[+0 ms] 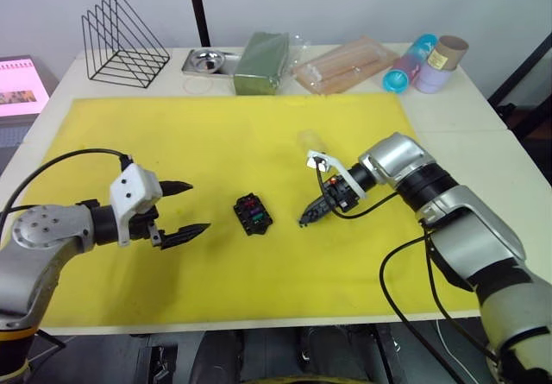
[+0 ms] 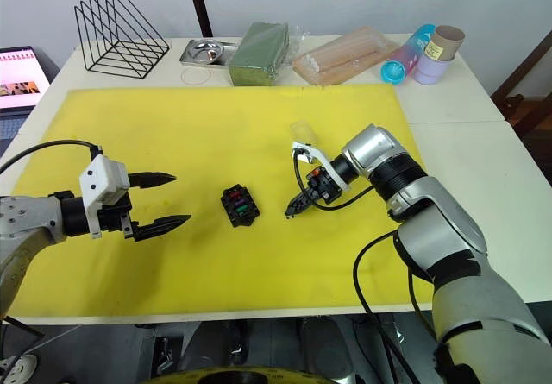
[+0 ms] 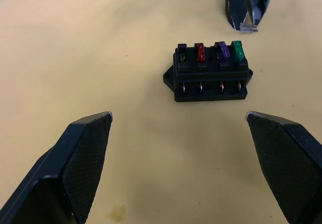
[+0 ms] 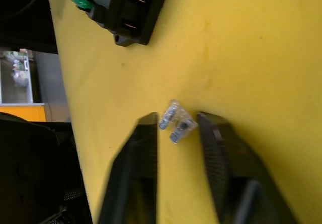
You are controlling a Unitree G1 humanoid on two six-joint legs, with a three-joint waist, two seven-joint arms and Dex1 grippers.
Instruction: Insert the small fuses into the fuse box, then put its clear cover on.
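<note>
1. Fuse box [image 1: 253, 213] sits on the yellow mat [image 1: 216, 142], roughly mid-mat, flat, between the two grippers and touching neither.
2. Red fuse [image 3: 200, 52], purple fuse [image 3: 222, 50] and green fuse [image 3: 237, 50] stand seated in the box's top row; the slot next to the red one has no coloured fuse in it.
3. Greyish-tan fuse [image 4: 177, 123] lies on the mat to the right of the fuse box, apart from it, looks pale and see-through in the right wrist view.
4. Right gripper [image 1: 307, 218] is tipped down at the mat just right of the fuse box, fingers partly open with the greyish-tan fuse in the gap between them. Cannot tell if either finger is touching it; not clamped.
5. Left gripper [image 1: 185, 206] hangs to the left of the fuse box, well apart, pointed at it, fingers spread wide, holding nothing.
6. Clear cover [image 1: 308, 138] rests on the mat beyond the fuse box, on its far right side, near the right arm's wrist, not on the box.
7. Behind the mat, far side from the fuse box: wire rack [image 1: 125, 41], metal tray [image 1: 205, 60], green packet [image 1: 261, 62], clear bag of sticks [image 1: 345, 65], tubes [image 1: 424, 63] lying at the far right.
</note>
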